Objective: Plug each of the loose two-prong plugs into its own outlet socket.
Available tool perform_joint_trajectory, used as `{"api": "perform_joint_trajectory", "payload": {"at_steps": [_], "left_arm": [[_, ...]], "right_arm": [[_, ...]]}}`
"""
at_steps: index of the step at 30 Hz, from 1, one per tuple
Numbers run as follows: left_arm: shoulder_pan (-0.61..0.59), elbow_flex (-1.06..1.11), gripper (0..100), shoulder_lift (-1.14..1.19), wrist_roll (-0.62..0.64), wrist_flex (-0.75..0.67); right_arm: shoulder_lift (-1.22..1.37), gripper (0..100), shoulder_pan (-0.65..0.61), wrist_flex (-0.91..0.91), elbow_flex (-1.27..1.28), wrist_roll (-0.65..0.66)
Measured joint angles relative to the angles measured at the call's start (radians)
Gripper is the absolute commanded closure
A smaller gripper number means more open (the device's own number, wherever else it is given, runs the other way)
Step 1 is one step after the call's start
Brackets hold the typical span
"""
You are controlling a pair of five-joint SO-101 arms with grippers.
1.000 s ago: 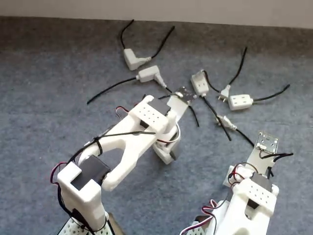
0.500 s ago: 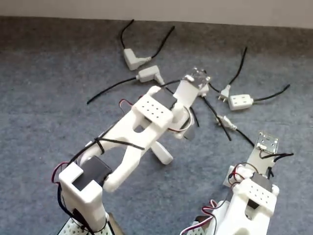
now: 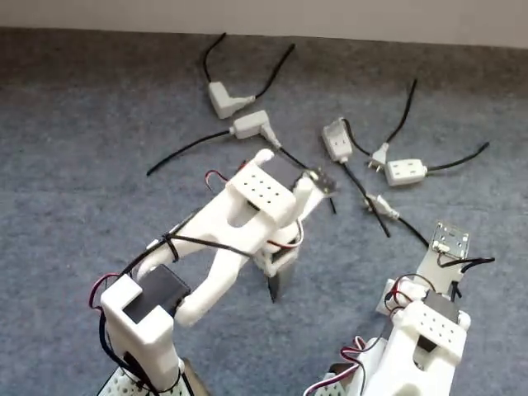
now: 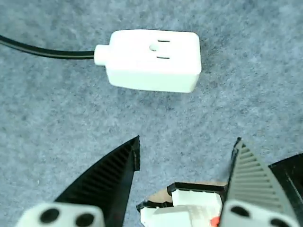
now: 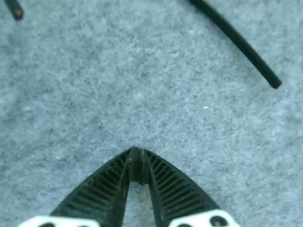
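Observation:
Four white outlet sockets lie on the grey carpet: two at the back left with plugs already in them, one in the middle [image 3: 336, 139] and one at the right [image 3: 404, 171]. Loose two-prong plugs [image 3: 252, 125] [image 3: 379, 155] [image 3: 381, 205] lie among them on black cords. My left arm [image 3: 260, 198] stretches to just short of the middle socket. In the left wrist view a socket [image 4: 151, 59] lies face up ahead of my left gripper [image 4: 187, 140], which is open and holds nothing. My right gripper [image 5: 137, 158] is shut and empty over bare carpet, near the front right [image 3: 445, 241].
Black cords [image 3: 177, 153] [image 3: 458, 158] trail across the carpet between the sockets and plugs. A cord end [image 5: 236, 40] lies ahead of the right gripper. A pale wall edge [image 3: 264, 16] runs along the far side.
My left arm stretched out over the middle socket, then drew back toward me, leaving that socket uncovered. The right arm has not moved.

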Motion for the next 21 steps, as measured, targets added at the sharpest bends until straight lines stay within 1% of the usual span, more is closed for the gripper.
{"api": "perform_joint_trajectory", "payload": {"at_steps": [4, 10, 15, 21], "left_arm": [[-0.003, 0.058, 69, 0.0, -0.005, -0.13], [0.002, 0.069, 69, 0.0, -0.005, -0.299], [-0.003, 0.069, 69, 0.0, -0.005, -0.397], [-0.002, 0.069, 69, 0.0, -0.005, -0.474]], "right_arm": [[0.0, 98.6, 0.0, 0.0, 0.0, 0.0], [0.0, 98.6, 0.0, 0.0, 0.0, 0.0], [0.0, 98.6, 0.0, 0.0, 0.0, 0.0], [0.0, 98.6, 0.0, 0.0, 0.0, 0.0]]}}
